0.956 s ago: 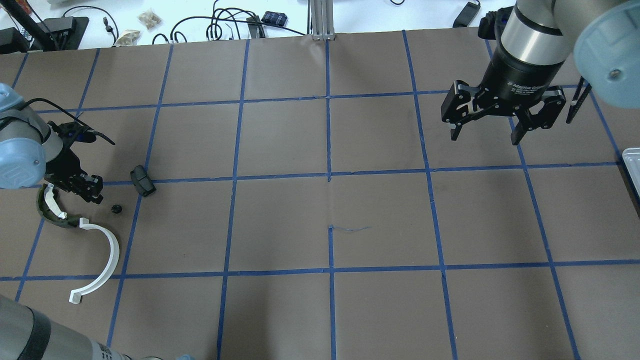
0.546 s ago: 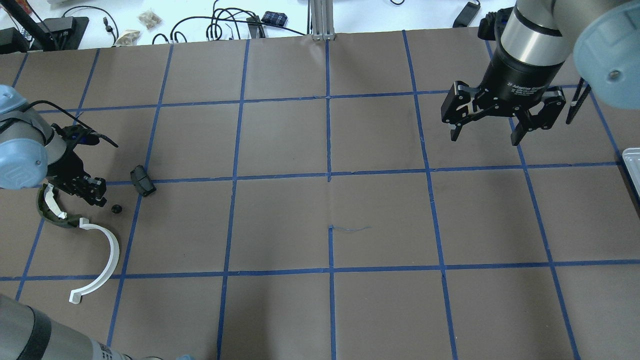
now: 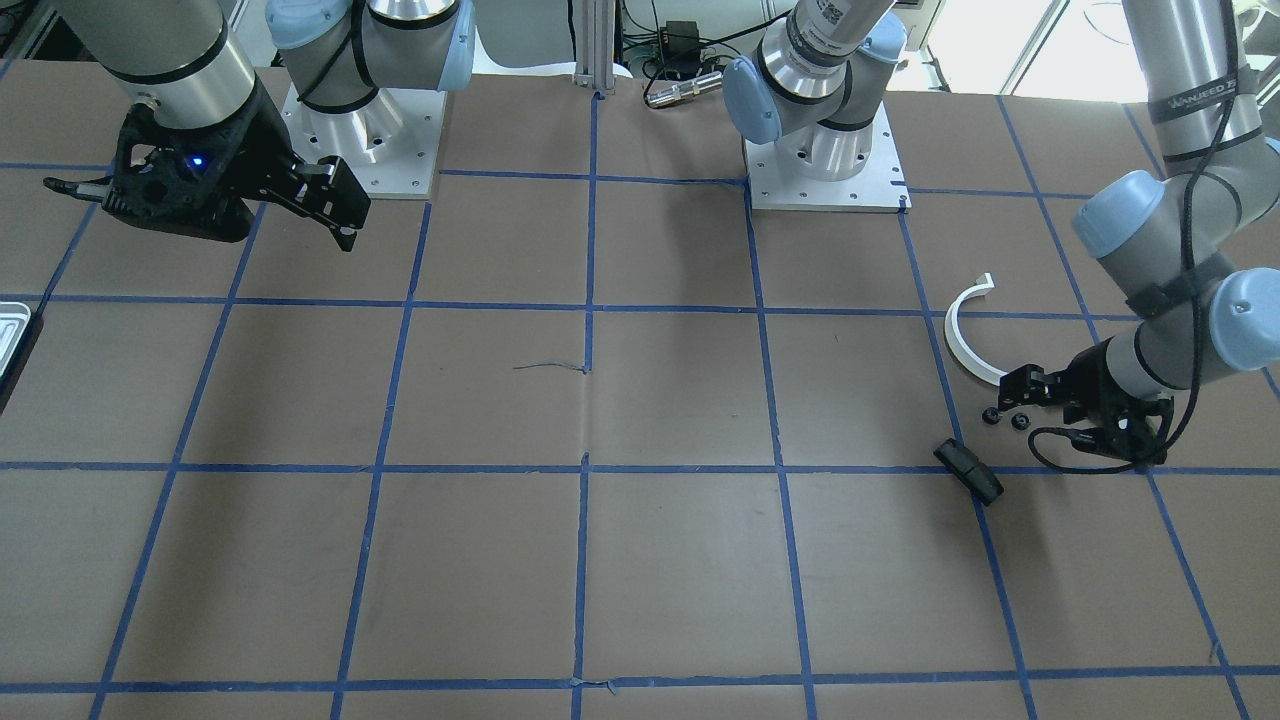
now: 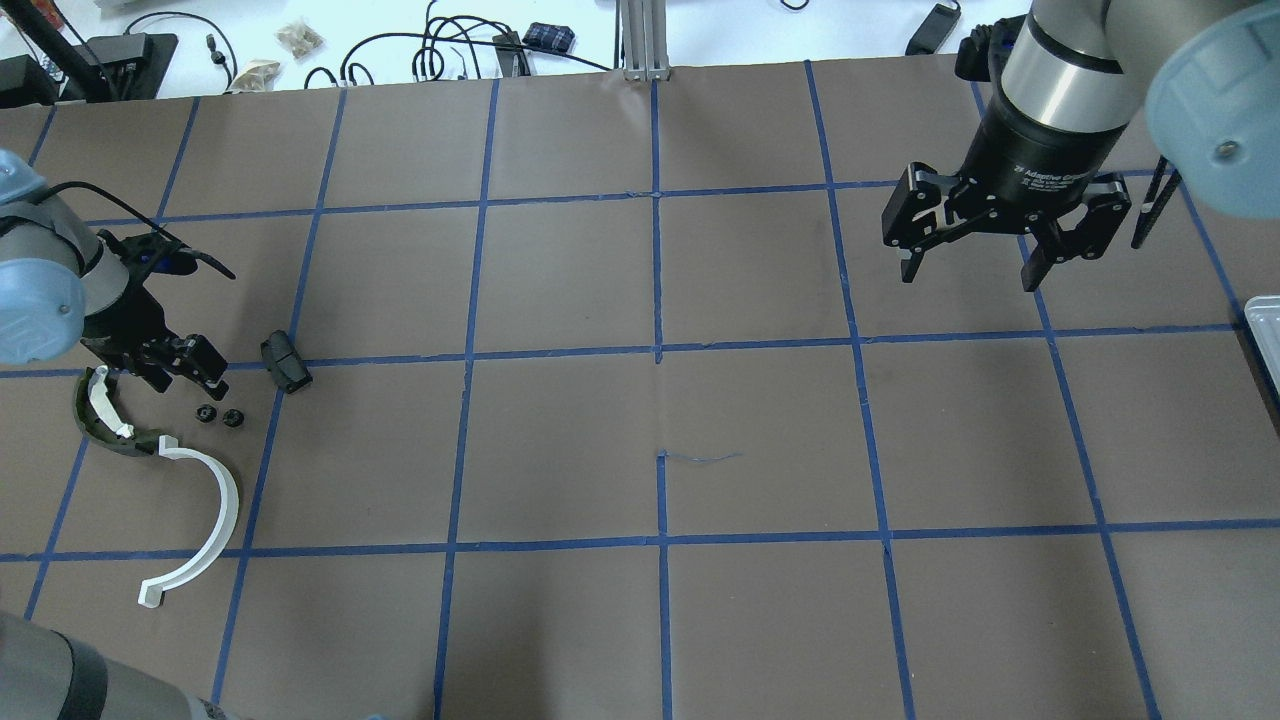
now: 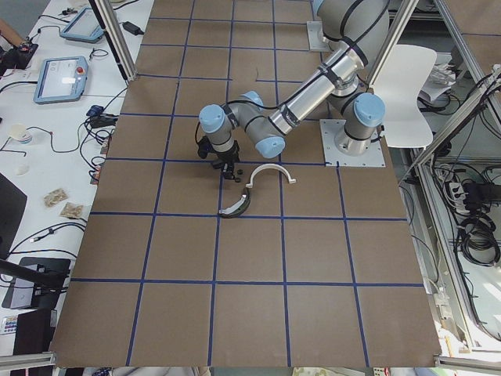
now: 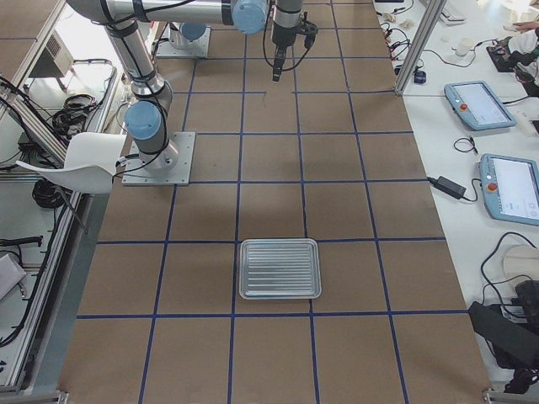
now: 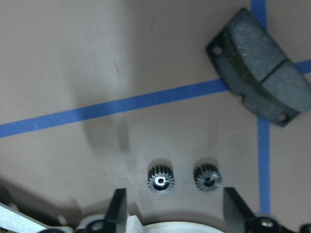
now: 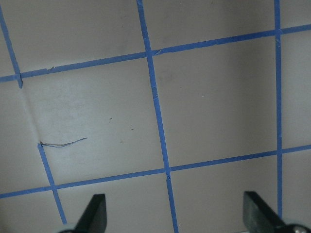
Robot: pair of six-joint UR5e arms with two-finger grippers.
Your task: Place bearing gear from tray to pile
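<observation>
Two small black bearing gears (image 4: 206,414) (image 4: 233,417) lie side by side on the brown table, also in the left wrist view (image 7: 161,177) (image 7: 208,177). Around them lies the pile: a white half-ring arc (image 4: 215,500), a dark olive curved piece (image 4: 100,422) and a black oblong block (image 4: 284,361). My left gripper (image 4: 188,366) is open and empty, just above and beside the gears. My right gripper (image 4: 968,272) is open and empty above the table at the far right. The silvery tray (image 6: 280,268) holds nothing; only its edge (image 4: 1265,320) shows in the overhead view.
Blue tape lines divide the brown table cover into squares. Cables and small bags lie on the white surface beyond the table's far edge (image 4: 300,40). The two arm bases (image 3: 360,140) (image 3: 825,160) stand at the robot's side of the table.
My left gripper has opened and drawn back from the table. A second gear now lies next to the first one, where the gripper was. The right arm has stayed put.
</observation>
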